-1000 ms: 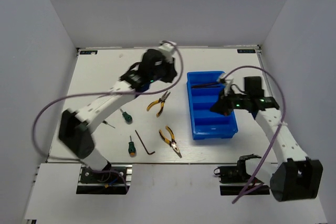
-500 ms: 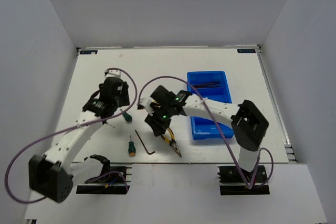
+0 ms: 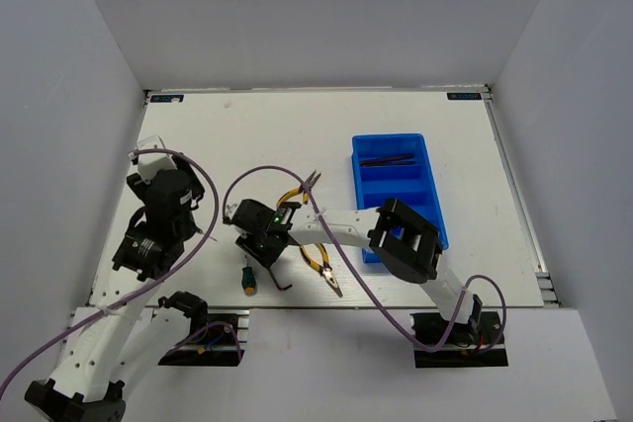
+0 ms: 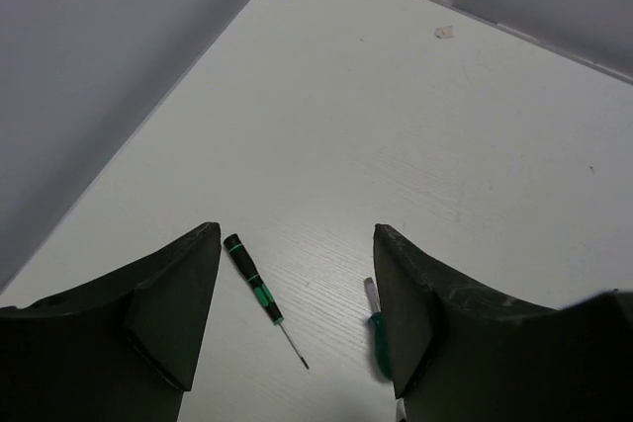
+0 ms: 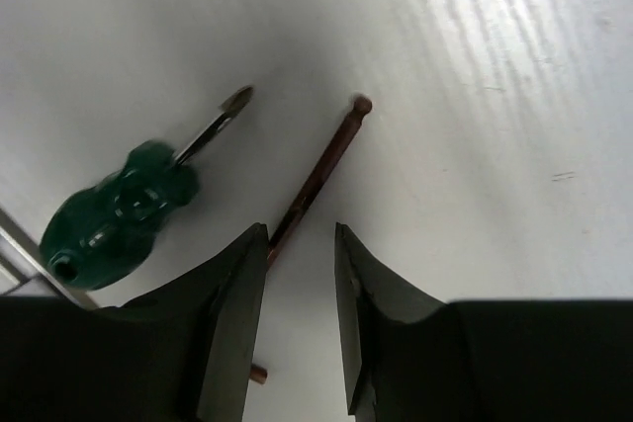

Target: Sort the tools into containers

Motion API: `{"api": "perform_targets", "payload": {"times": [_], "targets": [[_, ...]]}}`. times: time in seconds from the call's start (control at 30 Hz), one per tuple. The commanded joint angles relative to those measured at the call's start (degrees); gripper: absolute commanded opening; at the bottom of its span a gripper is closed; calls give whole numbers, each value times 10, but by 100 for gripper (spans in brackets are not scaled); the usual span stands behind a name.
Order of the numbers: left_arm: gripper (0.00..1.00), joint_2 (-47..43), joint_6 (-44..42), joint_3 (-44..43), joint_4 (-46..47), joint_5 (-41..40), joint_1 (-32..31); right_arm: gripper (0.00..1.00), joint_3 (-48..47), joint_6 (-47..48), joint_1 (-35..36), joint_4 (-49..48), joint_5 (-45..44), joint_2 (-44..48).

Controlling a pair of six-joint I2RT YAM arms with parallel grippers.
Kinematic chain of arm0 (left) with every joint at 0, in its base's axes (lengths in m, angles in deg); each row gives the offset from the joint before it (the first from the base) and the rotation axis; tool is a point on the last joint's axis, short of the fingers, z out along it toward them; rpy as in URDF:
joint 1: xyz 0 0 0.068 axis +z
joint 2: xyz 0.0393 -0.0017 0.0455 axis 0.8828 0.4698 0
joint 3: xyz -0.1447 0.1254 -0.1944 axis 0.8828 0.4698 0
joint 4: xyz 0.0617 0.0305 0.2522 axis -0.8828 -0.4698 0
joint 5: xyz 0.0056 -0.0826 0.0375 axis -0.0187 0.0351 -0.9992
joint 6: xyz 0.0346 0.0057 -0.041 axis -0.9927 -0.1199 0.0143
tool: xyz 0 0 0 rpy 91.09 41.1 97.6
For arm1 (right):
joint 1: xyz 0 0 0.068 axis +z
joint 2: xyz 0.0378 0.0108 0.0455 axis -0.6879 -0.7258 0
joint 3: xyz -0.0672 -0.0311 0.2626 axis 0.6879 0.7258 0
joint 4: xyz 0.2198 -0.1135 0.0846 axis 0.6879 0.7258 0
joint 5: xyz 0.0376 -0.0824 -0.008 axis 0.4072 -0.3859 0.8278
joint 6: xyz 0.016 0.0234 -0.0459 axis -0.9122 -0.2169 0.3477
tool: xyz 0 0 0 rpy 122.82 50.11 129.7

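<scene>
Seen from above, the tray (image 3: pixel 396 185) holds dark hex keys (image 3: pixel 390 159) in its farthest compartment. The right arm stretches well away from the tray, across the worktop (image 3: pixel 247 135), and its right claw (image 3: pixel 259 246) is low over a loose hex key (image 3: pixel 285 287). A stubby screwdriver (image 3: pixel 247 279) lies just past that key on the side away from the tray. One pair of pliers (image 3: pixel 321 262) lies between key and tray, and a second pair (image 3: pixel 297 193) lies farther back. In the right wrist view the claw (image 5: pixel 300 244) is only narrowly parted and grips nothing. Its fingers (image 5: pixel 232 313) straddle the key's shaft (image 5: pixel 321 165), and the screwdriver (image 5: pixel 119 207) is just beside one finger. In the left wrist view the left claw (image 4: pixel 295 254), far from the tray, is wide open and empty over a thin screwdriver (image 4: pixel 259 294). The likely trouble is in the pinch. The key is thin and lies flat, so closing fingers may ride over it or roll it aside. The finger near the screwdriver may also nudge or trap its tip. A weak grip could drop the key over the pliers on the way to the tray.
</scene>
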Motion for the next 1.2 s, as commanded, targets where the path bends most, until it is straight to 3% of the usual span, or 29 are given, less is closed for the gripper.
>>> {"api": "perform_targets", "payload": {"times": [0.0, 0.3, 0.67, 0.93, 1.17], "targets": [[73, 2, 9, 5, -12, -18, 1, 39, -32, -22, 1, 9, -58, 0], [72, 2, 3, 5, -5, -2, 6, 35, -25, -34, 10, 18, -67, -21], [72, 2, -2, 5, -5, 3, 6, 30, -4, -92, -3, 51, 23, -44], [72, 2, -7, 5, 0, 3, 6, 27, 24, -64, 3, 56, -92, -70], [72, 2, -7, 5, 0, 3, 6, 28, 79, -49, 6, 29, -125, -64]]}}
